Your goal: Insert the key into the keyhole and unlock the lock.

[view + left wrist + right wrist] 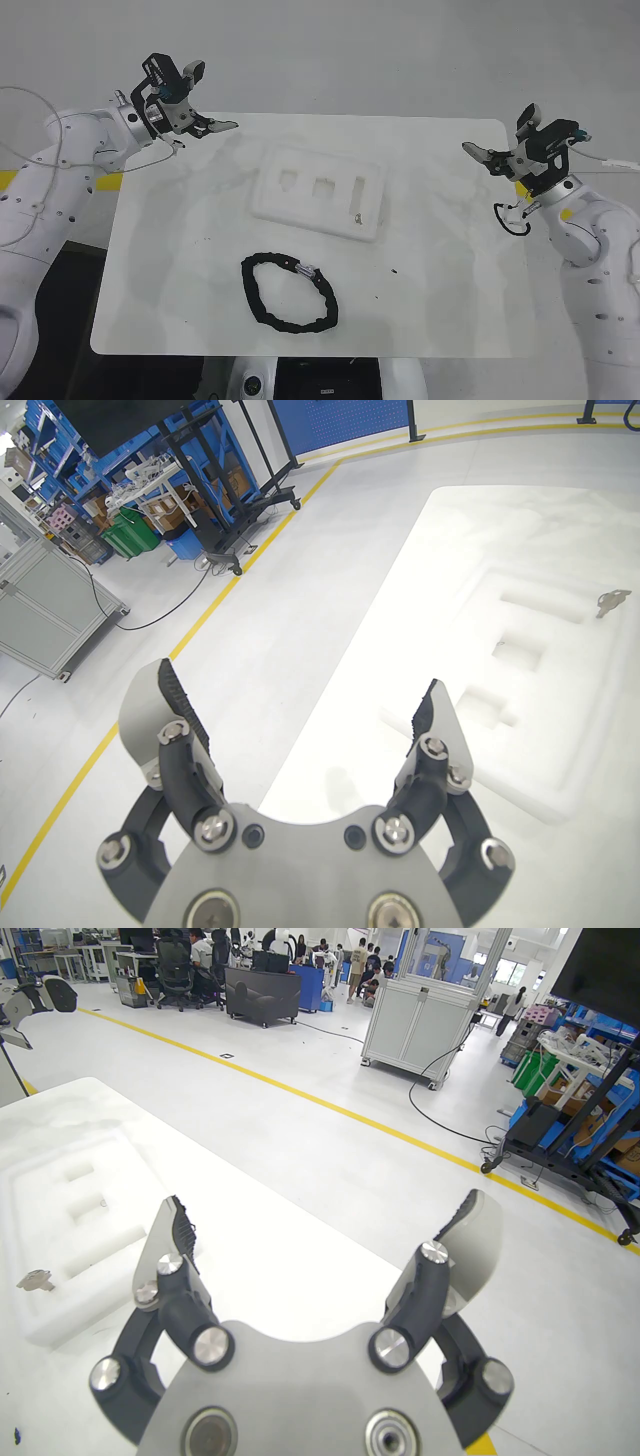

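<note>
The key (357, 215) lies on the foam's (268, 200) near right corner, between the open, empty left fingers (182, 705) and right fingers (181, 1228), seemingly nearer the right.

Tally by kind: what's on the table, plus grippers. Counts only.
Key: 1
Black chain lock: 1
White foam tray: 1
Grippers: 2, left gripper and right gripper, both open and empty
Total: 5
</note>
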Tool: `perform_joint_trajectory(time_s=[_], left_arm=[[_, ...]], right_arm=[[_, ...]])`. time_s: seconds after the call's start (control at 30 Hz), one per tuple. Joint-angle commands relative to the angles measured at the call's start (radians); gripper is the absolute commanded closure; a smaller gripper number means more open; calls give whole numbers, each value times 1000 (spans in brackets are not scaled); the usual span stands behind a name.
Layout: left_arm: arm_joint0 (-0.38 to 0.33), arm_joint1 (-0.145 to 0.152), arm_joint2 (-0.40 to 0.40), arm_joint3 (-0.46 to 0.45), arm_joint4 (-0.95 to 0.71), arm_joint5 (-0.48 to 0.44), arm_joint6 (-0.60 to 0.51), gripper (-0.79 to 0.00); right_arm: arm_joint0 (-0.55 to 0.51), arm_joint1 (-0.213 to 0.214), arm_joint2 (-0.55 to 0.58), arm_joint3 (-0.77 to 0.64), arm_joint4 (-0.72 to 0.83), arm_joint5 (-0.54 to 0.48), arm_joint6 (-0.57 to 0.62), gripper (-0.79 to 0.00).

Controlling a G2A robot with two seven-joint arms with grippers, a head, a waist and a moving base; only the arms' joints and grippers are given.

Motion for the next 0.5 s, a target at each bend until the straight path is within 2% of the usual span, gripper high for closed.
perform_joint_trajectory(time_s=[0.0,0.33,0.47], left_arm=[[0,0,0,0,0,0,0,-785],[0,0,0,0,0,0,0,-785],[0,0,0,0,0,0,0,-785]], right_arm=[[0,0,0,0,0,0,0,-785],[-5,-1,-3,-3,3,5,4,-785],[-13,-5,-42,-30,74,-15,78,-785]])
